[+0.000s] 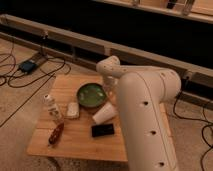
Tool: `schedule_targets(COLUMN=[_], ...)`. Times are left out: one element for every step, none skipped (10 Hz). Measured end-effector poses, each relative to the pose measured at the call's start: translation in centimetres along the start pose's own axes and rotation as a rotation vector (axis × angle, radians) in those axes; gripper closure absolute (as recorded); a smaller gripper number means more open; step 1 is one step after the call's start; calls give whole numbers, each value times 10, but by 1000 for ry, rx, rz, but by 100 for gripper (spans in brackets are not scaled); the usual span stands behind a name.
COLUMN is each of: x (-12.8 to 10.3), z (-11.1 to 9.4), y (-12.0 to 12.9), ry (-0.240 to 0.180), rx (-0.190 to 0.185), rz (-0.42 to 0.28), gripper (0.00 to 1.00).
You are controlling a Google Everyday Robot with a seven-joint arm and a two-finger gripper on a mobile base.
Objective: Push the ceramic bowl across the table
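Note:
The green ceramic bowl [91, 95] sits upright on the light wooden table [75, 142], near its far middle. My gripper [109, 92] hangs down from the white arm's wrist [108, 68], right at the bowl's right rim, low over the tabletop. The thick white arm [145, 115] covers the right part of the table and hides part of the gripper.
A white paper cup [104, 114] lies on its side just in front of the bowl, with a black phone [102, 130] nearer still. A white bottle [50, 106], a small white packet [73, 110] and a reddish item [56, 134] stand at the left. Cables and a blue device [27, 65] lie on the floor.

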Motion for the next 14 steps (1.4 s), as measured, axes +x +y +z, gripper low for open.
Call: schedule_targets(x=[-3, -8, -12, -14, -22, -21, -21, -18, -18, -18, -18, -18, -18, -17], z=[2, 8, 16, 22, 29, 28, 26, 26, 25, 23, 23, 22, 22, 22], y=[16, 35, 45, 52, 59, 57, 58, 58, 58, 58, 58, 58, 59, 65], ry=[7, 17, 28, 41, 43, 45, 43, 50, 50, 51, 52, 53, 54, 60], rx=[11, 29, 38, 48, 52, 50, 50, 52, 52, 51, 52, 52, 54, 62], rz=[-9, -20, -27, -31, -26, -25, -28, -31, -32, -32, -32, -31, -33, -41], gripper=[100, 100, 100, 100, 100, 100, 100, 100, 100, 100, 100, 100, 100, 100])
